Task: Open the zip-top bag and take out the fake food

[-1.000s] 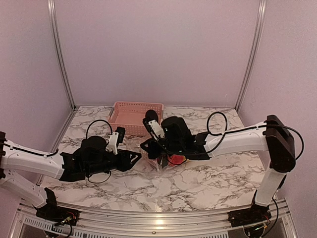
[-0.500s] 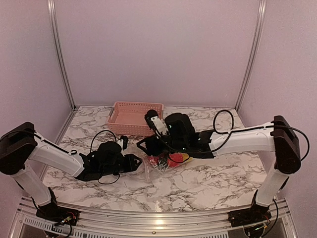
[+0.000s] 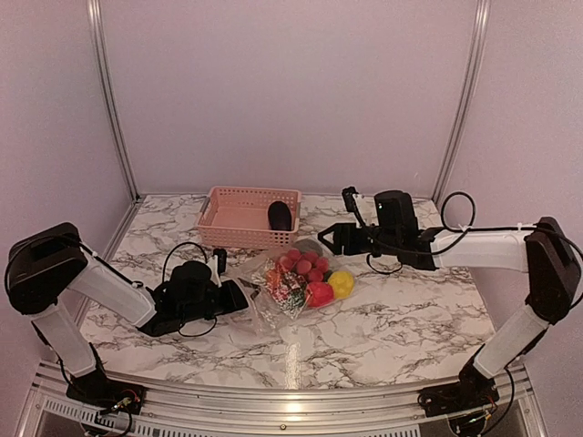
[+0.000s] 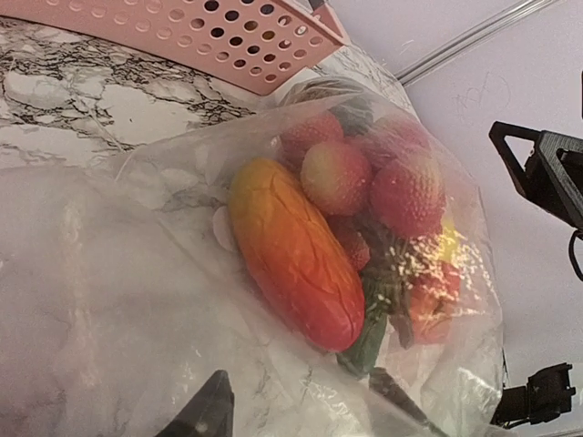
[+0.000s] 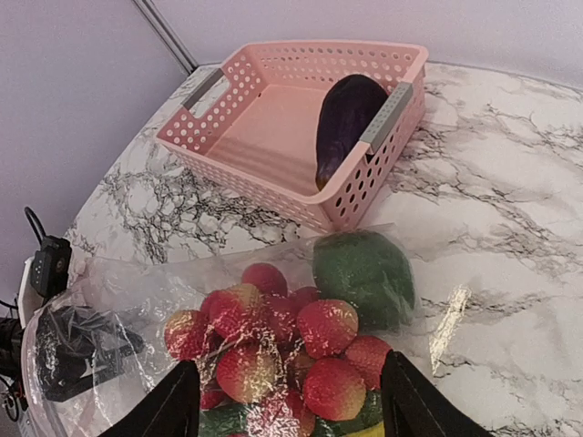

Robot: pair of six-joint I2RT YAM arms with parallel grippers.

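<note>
Zip-top bag (image 3: 262,309) of fake food (image 3: 308,273), mid-bench; left gripper (image 3: 242,297) fingers spread at its left end; right gripper (image 3: 324,238) spread, empty.

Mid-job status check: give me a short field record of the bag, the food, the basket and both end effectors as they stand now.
zip-top bag: lying on the marble table, in front of the basket
fake food: mostly inside the bag; red round cluster, orange carrot, green, red and yellow pieces
pink basket: holds one purple eggplant at its right end
left end effector: low at the bag's left end, jaws apart, film across them; grip unclear
right end effector: open, off the bag to its rear right, holding nothing
</note>
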